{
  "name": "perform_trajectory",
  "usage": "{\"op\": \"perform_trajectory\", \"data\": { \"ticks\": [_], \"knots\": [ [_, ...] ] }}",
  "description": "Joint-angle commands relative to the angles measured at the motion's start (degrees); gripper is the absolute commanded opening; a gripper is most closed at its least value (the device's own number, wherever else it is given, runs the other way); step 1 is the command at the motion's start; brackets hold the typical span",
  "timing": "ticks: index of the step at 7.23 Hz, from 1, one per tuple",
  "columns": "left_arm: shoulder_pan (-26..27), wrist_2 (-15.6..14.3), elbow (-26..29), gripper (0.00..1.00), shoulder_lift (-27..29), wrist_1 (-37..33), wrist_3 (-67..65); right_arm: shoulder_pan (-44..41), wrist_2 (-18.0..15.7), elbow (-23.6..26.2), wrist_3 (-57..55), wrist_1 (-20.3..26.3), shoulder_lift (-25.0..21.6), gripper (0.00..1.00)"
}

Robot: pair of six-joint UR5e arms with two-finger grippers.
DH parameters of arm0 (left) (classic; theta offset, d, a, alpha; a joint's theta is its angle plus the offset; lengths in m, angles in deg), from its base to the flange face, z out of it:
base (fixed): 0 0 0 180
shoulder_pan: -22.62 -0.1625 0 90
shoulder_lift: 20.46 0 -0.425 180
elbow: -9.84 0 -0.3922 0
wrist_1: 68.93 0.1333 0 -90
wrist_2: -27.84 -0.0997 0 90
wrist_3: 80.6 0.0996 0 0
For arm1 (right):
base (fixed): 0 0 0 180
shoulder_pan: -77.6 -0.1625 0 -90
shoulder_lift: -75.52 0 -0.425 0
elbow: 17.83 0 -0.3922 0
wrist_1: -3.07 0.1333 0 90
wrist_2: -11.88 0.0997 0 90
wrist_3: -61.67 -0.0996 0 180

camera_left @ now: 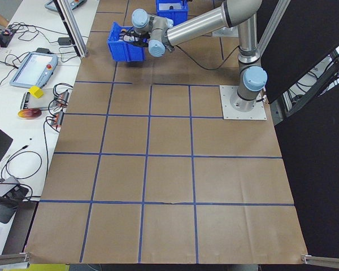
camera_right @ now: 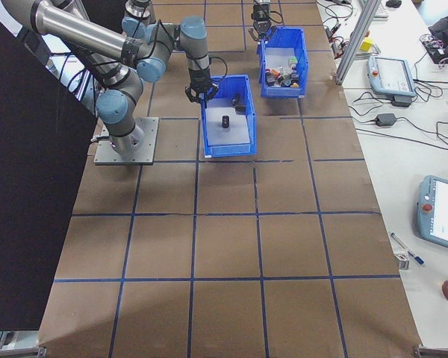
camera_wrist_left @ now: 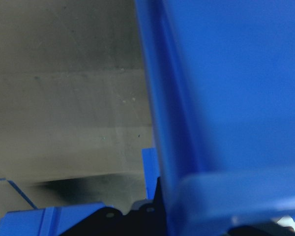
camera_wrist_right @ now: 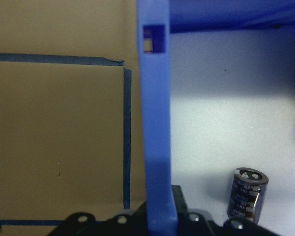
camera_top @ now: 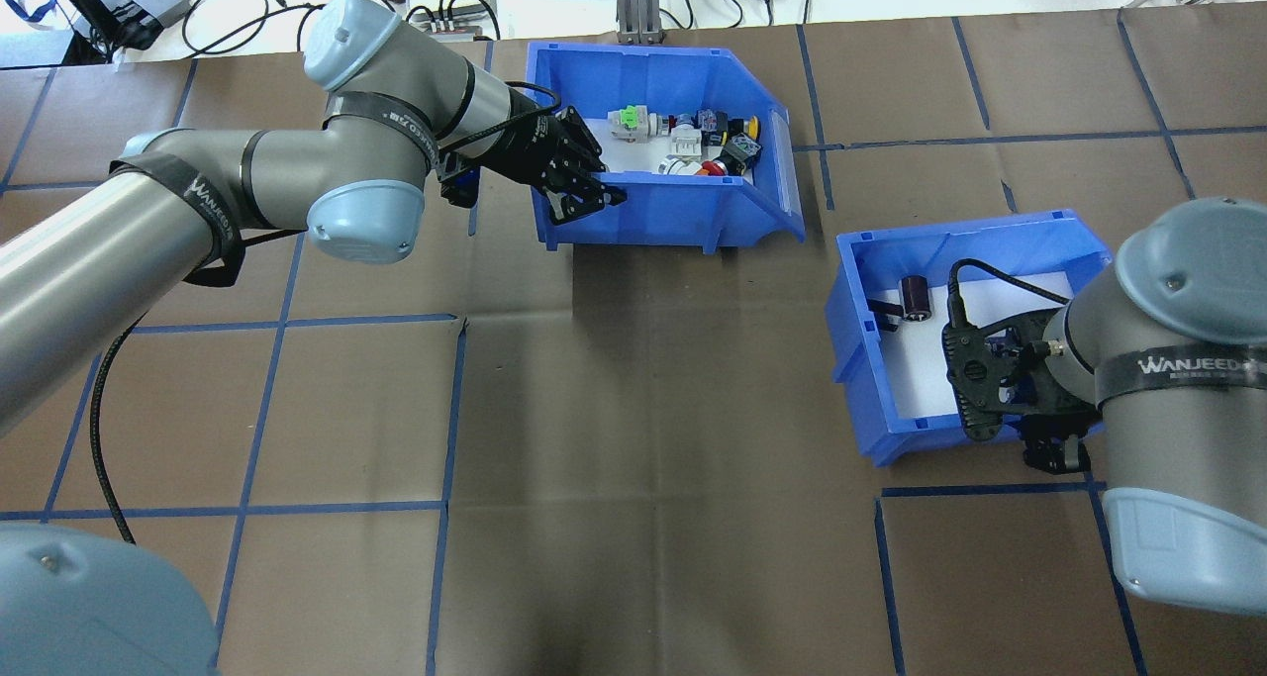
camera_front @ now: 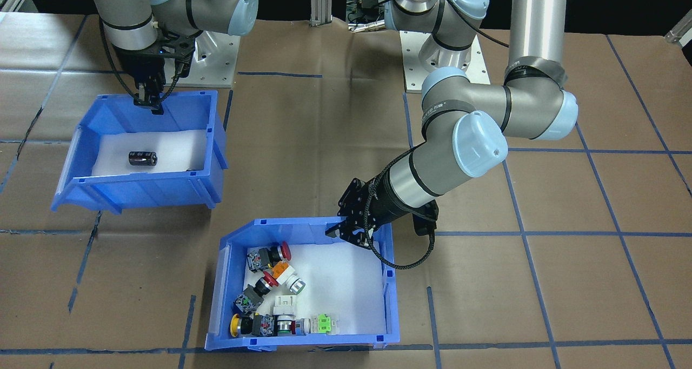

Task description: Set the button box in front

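Observation:
The button box [camera_front: 221, 304] is a blue bin with a white liner. It holds a cluster of red, yellow and green push buttons [camera_front: 265, 293] and is held above the table's operator side. My left gripper [camera_front: 346, 235] straddles its back wall at the corner nearest the robot and is shut on that wall. In the overhead view the same gripper [camera_top: 586, 201] sits at the near-left corner of the button box [camera_top: 673, 216]. The left wrist view shows blurred blue wall [camera_wrist_left: 221, 108] and part of the table. My right gripper [camera_front: 148, 103] is shut on the rim of a second blue bin [camera_front: 135, 190].
The second bin [camera_top: 861, 359] holds a black cylinder [camera_top: 916, 297], which the right wrist view shows beside the gripped wall [camera_wrist_right: 155, 147]. Brown paper with blue tape lines covers the table. Both arms' base plates [camera_front: 443, 61] sit at the robot side. Cables and devices lie beyond the far edge.

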State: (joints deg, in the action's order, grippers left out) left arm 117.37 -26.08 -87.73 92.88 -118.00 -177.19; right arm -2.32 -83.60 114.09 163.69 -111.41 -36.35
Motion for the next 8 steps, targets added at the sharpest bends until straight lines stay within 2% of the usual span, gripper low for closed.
{"op": "perform_trajectory", "data": {
  "ticks": [1, 3, 4, 5, 6, 7, 8],
  "knots": [
    [0.08, 0.12, -0.60, 0.00, 2.50, 3.89, 0.09, -3.10, 0.91, 1.06, -2.17, -0.39, -0.36, 0.06],
    [-0.10, 0.21, -2.17, 0.05, 2.60, 4.95, 0.35, -9.78, 0.83, 0.89, -11.37, -0.92, 0.25, 0.06],
    [-0.10, 0.04, -2.35, 0.24, 2.60, 5.04, 0.61, -11.99, 0.83, 0.88, -13.84, -0.92, 0.34, 0.06],
    [-0.19, -0.31, -2.36, 0.67, 2.60, 5.04, 1.74, -14.18, 0.83, 0.54, -16.91, -1.18, 1.13, 0.06],
    [-0.62, -0.49, -2.53, 0.85, 2.16, 4.78, 1.58, -17.69, 0.92, -1.29, -20.94, -2.41, 3.57, 0.06],
    [-0.63, -1.10, -2.71, 0.85, 0.85, 4.60, 0.97, -22.16, 0.40, -4.88, -25.33, -2.24, 7.68, 0.06],
    [-0.71, -4.59, -2.80, 0.80, -1.25, 3.73, 0.88, -27.34, -0.13, -8.57, -31.21, -2.07, 12.60, 0.06]
  ]
}}
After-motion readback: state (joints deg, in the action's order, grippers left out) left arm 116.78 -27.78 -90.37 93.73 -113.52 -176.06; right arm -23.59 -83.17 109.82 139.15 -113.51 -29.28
